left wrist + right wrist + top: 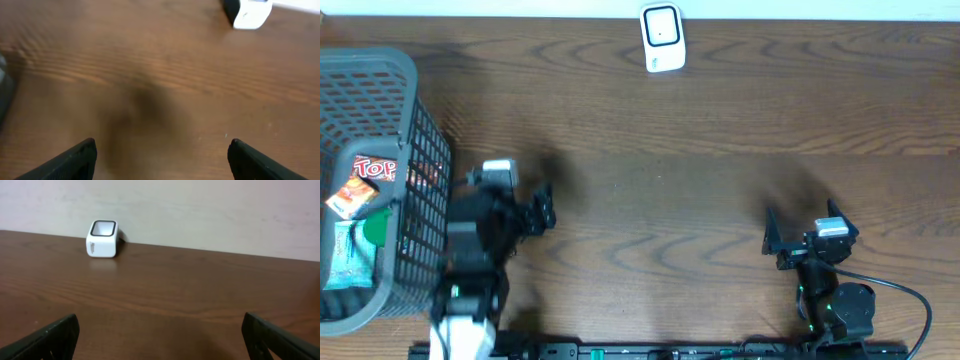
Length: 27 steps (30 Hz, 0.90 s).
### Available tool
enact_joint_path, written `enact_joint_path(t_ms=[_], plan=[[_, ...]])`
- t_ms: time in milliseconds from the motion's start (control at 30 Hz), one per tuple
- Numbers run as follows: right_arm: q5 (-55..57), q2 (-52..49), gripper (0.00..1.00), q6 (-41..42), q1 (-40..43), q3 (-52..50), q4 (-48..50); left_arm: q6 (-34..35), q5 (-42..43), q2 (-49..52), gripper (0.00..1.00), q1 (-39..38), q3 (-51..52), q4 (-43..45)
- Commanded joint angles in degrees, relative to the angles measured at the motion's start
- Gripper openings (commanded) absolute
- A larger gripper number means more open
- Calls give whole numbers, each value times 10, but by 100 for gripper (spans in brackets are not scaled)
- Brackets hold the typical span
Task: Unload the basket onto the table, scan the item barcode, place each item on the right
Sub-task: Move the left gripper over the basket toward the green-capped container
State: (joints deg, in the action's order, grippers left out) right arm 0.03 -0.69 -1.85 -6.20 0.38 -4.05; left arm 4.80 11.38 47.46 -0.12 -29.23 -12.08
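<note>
Both jaws spread wide, scanner (662, 38) well beyond.

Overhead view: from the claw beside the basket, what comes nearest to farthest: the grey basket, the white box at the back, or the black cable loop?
From the left gripper:
1. Grey basket, just to its left.
2. White scanner, at the back edge, middle.
3. Black cable loop, near the front right corner.

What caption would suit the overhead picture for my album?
Left gripper and right gripper open over the table, snack basket at left, white scanner at far edge.
</note>
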Motion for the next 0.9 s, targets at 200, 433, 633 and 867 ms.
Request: enact_joint_path(t_ms=[200,433,633,867], plan=[[5,3,99,10,-2,-1,-2,-15,107,126,84,-2,-77,5],[5,3,99,10,-2,-1,-2,-15,107,126,84,-2,-207,-135],[5,3,99,10,-2,-1,-2,-15,107,125,84,-2,-266,-189],[5,3,99,10,-2,-1,-2,-15,107,123,84,-2,-266,-192]])
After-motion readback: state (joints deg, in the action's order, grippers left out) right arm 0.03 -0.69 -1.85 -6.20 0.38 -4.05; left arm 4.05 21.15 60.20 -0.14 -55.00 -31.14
